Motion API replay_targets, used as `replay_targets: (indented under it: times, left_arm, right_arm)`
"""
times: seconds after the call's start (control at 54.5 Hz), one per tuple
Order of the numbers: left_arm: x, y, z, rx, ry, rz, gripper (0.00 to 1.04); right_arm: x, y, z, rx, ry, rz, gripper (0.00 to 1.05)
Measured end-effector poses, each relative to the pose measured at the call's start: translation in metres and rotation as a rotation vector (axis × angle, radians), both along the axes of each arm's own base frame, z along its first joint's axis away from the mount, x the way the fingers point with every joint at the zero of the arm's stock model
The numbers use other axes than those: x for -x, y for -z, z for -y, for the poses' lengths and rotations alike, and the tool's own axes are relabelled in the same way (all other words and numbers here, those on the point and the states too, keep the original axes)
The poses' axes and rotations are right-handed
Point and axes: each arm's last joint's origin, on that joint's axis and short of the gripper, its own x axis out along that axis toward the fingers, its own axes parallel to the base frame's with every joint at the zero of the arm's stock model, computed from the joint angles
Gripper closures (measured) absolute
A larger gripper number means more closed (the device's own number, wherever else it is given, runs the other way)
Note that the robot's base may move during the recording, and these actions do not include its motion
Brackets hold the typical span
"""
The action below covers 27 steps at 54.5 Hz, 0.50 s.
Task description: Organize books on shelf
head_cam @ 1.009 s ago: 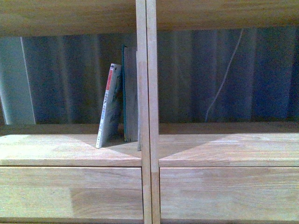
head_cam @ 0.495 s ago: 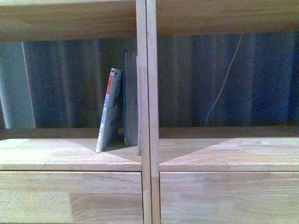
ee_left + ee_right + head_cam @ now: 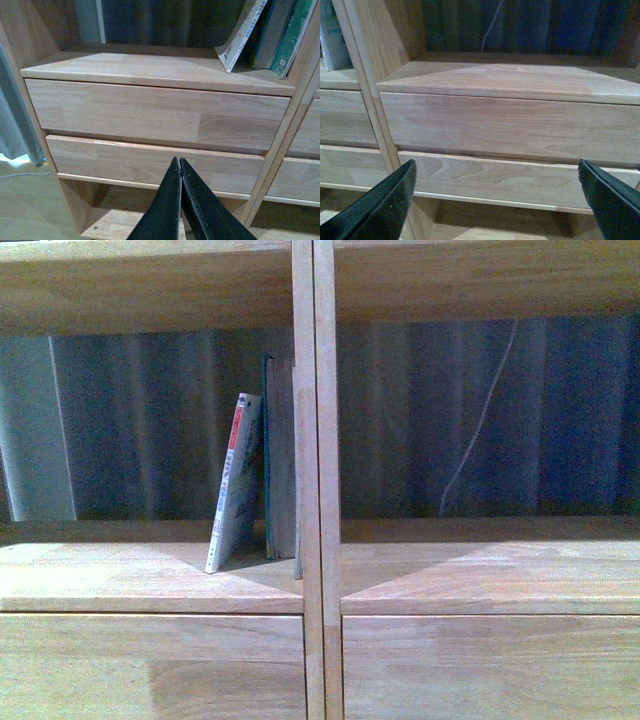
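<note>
1. The thin paperback (image 3: 235,483) is leaning at a slant in the left bay of the shelf (image 3: 150,575), its top resting against the taller dark book (image 3: 279,455), which is standing upright against the central post (image 3: 313,480).
2. The paperback is looking light and floppy, likely to bend or slide on the smooth wood; pinching it near the spine, midway up, seems safest.
3. The dark book is looking stiffer and heavier, so it should tolerate a firmer grip.
4. The left gripper (image 3: 180,172) is hanging in front of the drawers (image 3: 155,112) with its fingers pressed together, holding nothing.
5. The right gripper (image 3: 497,192) is facing the drawers with its fingers spread wide, also empty.
</note>
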Motion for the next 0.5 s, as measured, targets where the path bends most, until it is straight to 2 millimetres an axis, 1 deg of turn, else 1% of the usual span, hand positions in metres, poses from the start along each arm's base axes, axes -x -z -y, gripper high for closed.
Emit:
replay_targets:
  times: [0.073,0.348,0.459,0.495]
  left_arm:
    - [-0.0003,0.0083,0.0000,0.000,-0.001,-0.007,1.02]
    - [0.0000,0.0079,0.0000,0.001,0.000,-0.002,1.01]
    - [0.0000,0.0079,0.0000,0.000,0.001,-0.002,0.80]
    - [0.0000,0.0079,0.0000,0.000,0.001,-0.002,0.69]
  right_arm:
    - [0.0000,0.0000,0.0000,0.000,0.000,0.000,0.07]
    - [0.0000,0.0000,0.0000,0.000,0.000,0.000,0.07]
    - [0.0000,0.0000,0.0000,0.000,0.000,0.000,0.07]
    - [0.0000,0.0000,0.0000,0.000,0.000,0.000,0.07]
